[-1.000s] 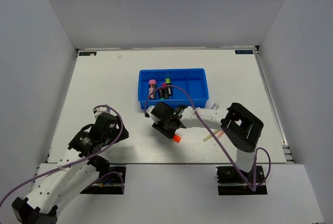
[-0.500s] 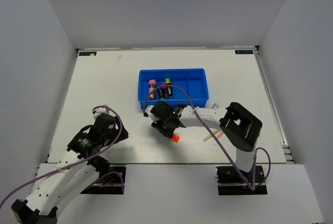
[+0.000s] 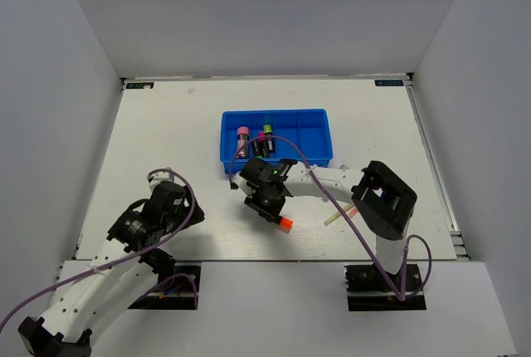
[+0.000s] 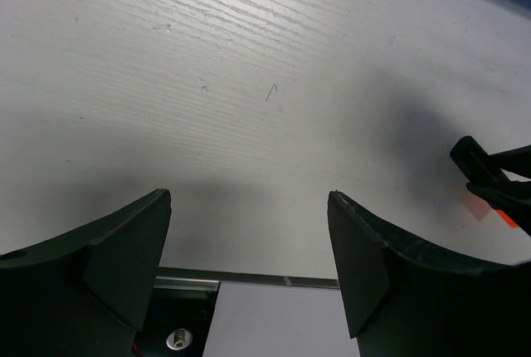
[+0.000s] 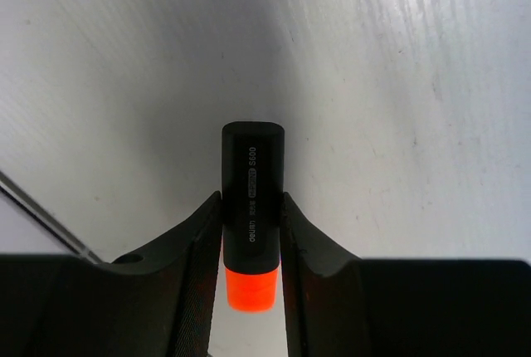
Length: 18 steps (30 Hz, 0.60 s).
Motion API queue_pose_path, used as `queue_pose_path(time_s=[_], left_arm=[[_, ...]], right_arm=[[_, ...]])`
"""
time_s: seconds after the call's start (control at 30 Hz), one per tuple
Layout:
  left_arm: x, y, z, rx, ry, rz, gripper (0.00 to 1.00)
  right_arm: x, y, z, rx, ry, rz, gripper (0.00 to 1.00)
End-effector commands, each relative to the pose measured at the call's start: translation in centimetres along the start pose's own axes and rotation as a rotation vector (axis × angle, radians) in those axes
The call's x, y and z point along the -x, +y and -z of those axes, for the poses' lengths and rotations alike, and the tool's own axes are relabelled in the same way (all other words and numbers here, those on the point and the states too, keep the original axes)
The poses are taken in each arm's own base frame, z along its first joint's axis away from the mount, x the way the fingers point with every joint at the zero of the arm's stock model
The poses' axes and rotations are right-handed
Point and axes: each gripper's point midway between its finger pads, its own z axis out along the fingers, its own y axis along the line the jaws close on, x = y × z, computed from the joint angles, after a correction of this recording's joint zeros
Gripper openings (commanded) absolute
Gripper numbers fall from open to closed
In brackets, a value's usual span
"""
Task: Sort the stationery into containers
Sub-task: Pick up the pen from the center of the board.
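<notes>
My right gripper (image 3: 276, 214) is shut on a black highlighter with an orange cap (image 3: 285, 224), held over the table in front of the blue tray (image 3: 323, 116). In the right wrist view the fingers (image 5: 207, 237) clamp its black body (image 5: 252, 170), with the orange cap (image 5: 251, 288) towards the wrist. The tray holds a pink-capped highlighter (image 3: 242, 140) and a green-capped one (image 3: 265, 139). Thin pale-yellow and pink sticks (image 3: 338, 217) lie on the table right of the gripper. My left gripper (image 4: 249, 199) is open and empty above bare table at the near left (image 3: 170, 199).
The table's near edge with a metal strip (image 4: 249, 278) lies just under the left gripper. White walls enclose the table on three sides. The right gripper's tip and the orange cap (image 4: 508, 218) show at the right edge of the left wrist view.
My right gripper has shifted slightly to the right with the orange-capped highlighter in it. The left arm has not visibly moved.
</notes>
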Motion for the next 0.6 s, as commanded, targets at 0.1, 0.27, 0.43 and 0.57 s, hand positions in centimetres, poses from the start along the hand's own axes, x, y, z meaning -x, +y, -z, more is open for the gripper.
queue_pose_path(time_s=[0.1,0.27,0.43,0.57], left_arm=[[0.7,-0.4,0.1,-0.008,-0.021,0.017,0.87],[0.7,-0.4,0.1,-0.009,-0.019,0.017,0.87],[0.6,-0.4,0.1,-0.008,-0.015,0.011,0.87],[0.7,-0.5,0.1,-0.011,-0.018,0.016,0.87]], right_arm=[[4.2,0.1,6.8,-0.012,-0.131,0.067,0.0],[8.4,-3.1,11.7,-0.148,-0.275,0.086,0.0],[11.3,-7.6,15.2,-0.344,-0.365,0.075,0.0],[14.0,-11.3,17.9,-0.479,-0.453,0.048,0.0]])
